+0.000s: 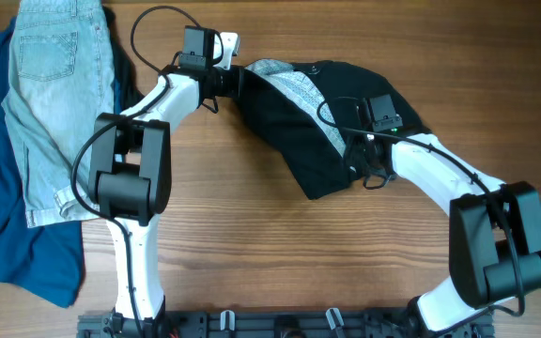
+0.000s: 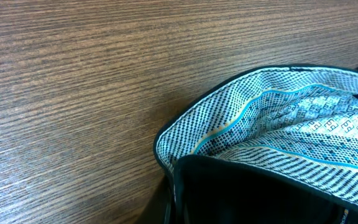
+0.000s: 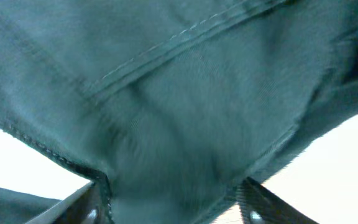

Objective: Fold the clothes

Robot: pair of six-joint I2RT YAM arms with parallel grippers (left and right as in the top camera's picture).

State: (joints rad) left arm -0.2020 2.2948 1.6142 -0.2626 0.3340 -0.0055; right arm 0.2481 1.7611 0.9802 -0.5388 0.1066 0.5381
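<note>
Black shorts (image 1: 346, 122) lie crumpled at the upper centre-right of the tabletop (image 1: 252, 235), one edge turned over to expose the patterned pale lining (image 1: 294, 89). The left hand (image 1: 231, 80) meets the shorts' upper-left edge; dark cloth hides its fingers in the wrist view, but they are shut on that edge. The right hand (image 1: 358, 158) sits at the lower right edge, and its fingers (image 3: 73, 205) are closing on a bunch of the black cloth. Light-blue denim (image 1: 59, 103) lies at far left, well apart, overlapping deep blue cloth (image 1: 26, 244).
</note>
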